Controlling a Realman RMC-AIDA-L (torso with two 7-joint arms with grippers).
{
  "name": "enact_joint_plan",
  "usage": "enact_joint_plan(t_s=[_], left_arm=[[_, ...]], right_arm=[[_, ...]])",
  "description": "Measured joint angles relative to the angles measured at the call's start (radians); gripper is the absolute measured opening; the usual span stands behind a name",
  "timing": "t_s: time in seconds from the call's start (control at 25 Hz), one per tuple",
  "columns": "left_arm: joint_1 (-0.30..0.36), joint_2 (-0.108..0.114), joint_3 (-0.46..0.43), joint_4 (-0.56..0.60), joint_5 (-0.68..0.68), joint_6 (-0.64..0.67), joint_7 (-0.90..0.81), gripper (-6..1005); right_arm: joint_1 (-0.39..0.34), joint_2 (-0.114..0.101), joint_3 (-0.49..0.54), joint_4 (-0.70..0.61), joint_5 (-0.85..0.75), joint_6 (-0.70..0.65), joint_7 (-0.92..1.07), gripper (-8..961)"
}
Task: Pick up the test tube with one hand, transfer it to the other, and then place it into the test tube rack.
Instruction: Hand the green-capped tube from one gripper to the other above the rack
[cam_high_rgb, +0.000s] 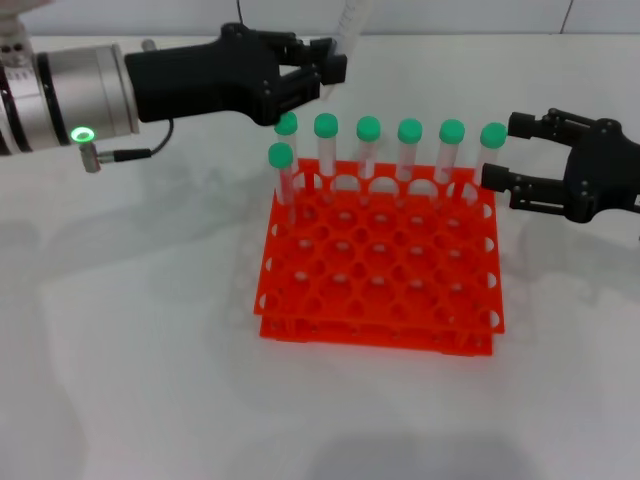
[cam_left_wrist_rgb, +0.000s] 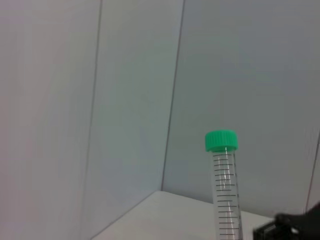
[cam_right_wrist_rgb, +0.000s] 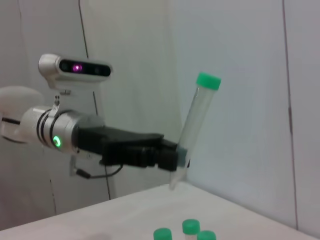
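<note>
One test tube (cam_right_wrist_rgb: 192, 130) standing near-upright, cap up, pinched low in left tool (cam_high_rgb: 318, 75); right tool (cam_high_rgb: 505, 150) gaping, waiting well apart across test tube rack (cam_high_rgb: 380, 270).

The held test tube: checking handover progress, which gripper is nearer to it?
Left. The left gripper grips the test tube near its lower end, above the rack's back row; the right gripper is open beside the test tube rack.
</note>
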Motion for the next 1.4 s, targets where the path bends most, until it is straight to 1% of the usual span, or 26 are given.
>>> enact_joint_plan(t_s=[0.24, 0.52, 0.8, 1.08, 1.4], left_arm=[[-0.002, -0.003, 0.001, -0.041, 0.002, -0.002, 0.033, 183], [0.001, -0.006, 0.007, -0.050, 0.008, 0.003, 0.035, 182], [0.009, -0.011, 0.012, -0.052, 0.009, 0.006, 0.036, 180], [0.010, -0.014, 0.012, -0.052, 0.009, 0.008, 0.036, 179], [0.015, -0.014, 0.013, -0.053, 0.012, 0.003, 0.039, 177]], right_arm=[[0.002, 0.000, 0.021, -0.008, 0.006, -0.005, -0.004, 788], [0.011, 0.002, 0.022, -0.046, 0.041, -0.005, -0.002, 785], [0.045, 0.005, 0.011, -0.056, 0.085, -0.007, 0.007, 784], [0.104, 0.009, -0.003, -0.049, 0.090, -0.001, 0.043, 782], [0.129, 0.012, -0.020, -0.044, 0.126, 0.007, 0.047, 781]])
